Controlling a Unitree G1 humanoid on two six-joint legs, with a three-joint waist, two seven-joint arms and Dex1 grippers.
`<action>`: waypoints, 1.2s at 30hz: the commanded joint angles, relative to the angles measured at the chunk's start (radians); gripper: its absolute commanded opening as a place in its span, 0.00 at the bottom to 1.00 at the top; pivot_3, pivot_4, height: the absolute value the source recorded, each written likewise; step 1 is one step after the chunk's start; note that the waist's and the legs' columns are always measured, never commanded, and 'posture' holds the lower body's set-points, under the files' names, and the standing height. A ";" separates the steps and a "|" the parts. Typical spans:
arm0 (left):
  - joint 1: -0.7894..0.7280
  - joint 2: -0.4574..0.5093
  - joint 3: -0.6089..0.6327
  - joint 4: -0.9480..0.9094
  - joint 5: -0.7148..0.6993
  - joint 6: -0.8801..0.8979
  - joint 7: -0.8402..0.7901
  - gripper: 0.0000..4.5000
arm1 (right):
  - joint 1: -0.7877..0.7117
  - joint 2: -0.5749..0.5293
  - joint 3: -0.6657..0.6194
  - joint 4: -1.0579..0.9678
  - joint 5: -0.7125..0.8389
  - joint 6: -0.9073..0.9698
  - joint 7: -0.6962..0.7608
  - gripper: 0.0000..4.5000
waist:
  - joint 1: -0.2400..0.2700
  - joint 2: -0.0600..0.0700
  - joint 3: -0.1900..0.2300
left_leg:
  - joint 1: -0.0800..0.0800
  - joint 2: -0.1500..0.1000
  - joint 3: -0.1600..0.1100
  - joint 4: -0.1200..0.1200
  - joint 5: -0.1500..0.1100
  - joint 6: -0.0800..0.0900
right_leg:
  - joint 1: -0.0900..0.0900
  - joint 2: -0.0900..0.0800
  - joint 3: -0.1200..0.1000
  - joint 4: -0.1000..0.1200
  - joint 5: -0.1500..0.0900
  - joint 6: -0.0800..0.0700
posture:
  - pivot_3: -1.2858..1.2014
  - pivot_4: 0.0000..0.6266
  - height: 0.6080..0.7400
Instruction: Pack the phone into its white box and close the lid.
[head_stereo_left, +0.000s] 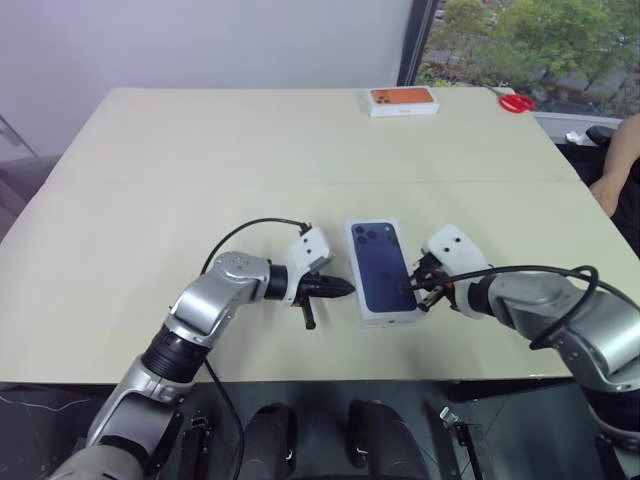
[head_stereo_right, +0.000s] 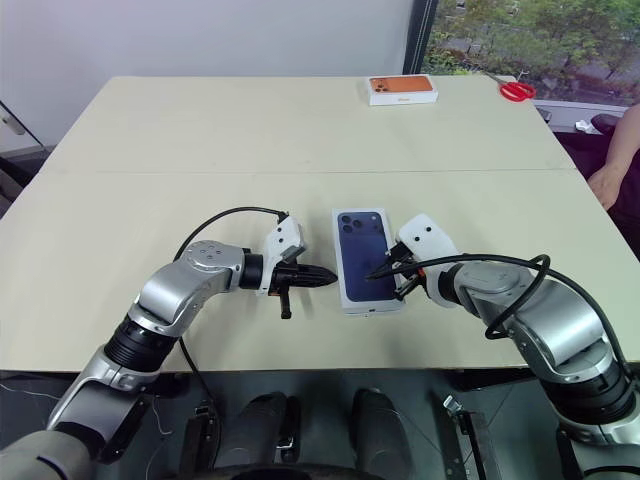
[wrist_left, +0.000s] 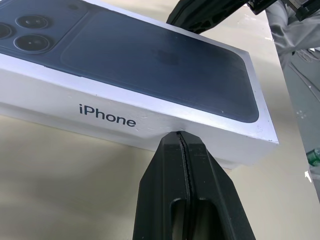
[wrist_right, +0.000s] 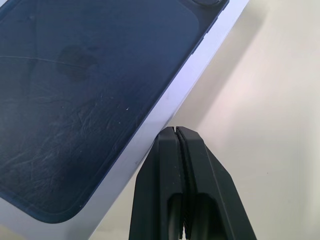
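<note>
White box (head_stereo_left: 383, 272) lying closed on worktop (head_stereo_left: 150, 200); left pincer (head_stereo_left: 345, 288) and right pincer (head_stereo_left: 409, 286), both pinched shut and empty, touching its sides.

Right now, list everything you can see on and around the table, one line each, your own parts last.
Table: one, pale beige, spanning the scene.
White box: one, white with a dark navy phone picture on top and "iPhone" printed on its side, closed, lying flat near the table's front edge between the two tools.
Box with orange top: one, white and orange, at the table's far edge.
Red object: one, red, at the far right corner; too small to identify.
Person's arm: one, at the right edge beside the table.
Left tool: one, black, shut, its tip at the white box's left side.
Right tool: one, black, shut, its tip at the white box's right side.
</note>
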 joint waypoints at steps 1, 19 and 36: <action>-0.027 -0.025 -0.015 -0.055 -0.021 -0.022 -0.015 0.00 | -0.002 0.014 0.006 -0.070 0.020 -0.004 0.041 0.01 | 0.000 0.000 0.000 | 0.000 0.000 0.000 0.000 0.000 0.000 | 0.000 0.000 0.000 0.000 0.000 0.000 | 0.52 0.24 1.00; -0.033 -0.024 -0.006 -0.047 -0.021 -0.021 -0.026 0.00 | -0.047 0.033 -0.029 -0.116 0.027 0.041 0.071 0.01 | 0.000 0.000 0.000 | 0.000 0.000 0.000 0.000 0.000 0.000 | 0.000 0.000 0.000 0.000 0.000 0.000 | 0.52 0.24 1.00; -0.033 -0.021 -0.022 -0.062 -0.021 -0.018 -0.051 0.00 | 0.007 0.031 -0.043 -0.146 0.026 0.083 0.083 0.01 | 0.000 0.000 0.000 | 0.000 0.000 0.000 0.000 0.000 0.000 | 0.000 0.000 0.000 0.000 0.000 0.000 | 0.52 0.24 1.00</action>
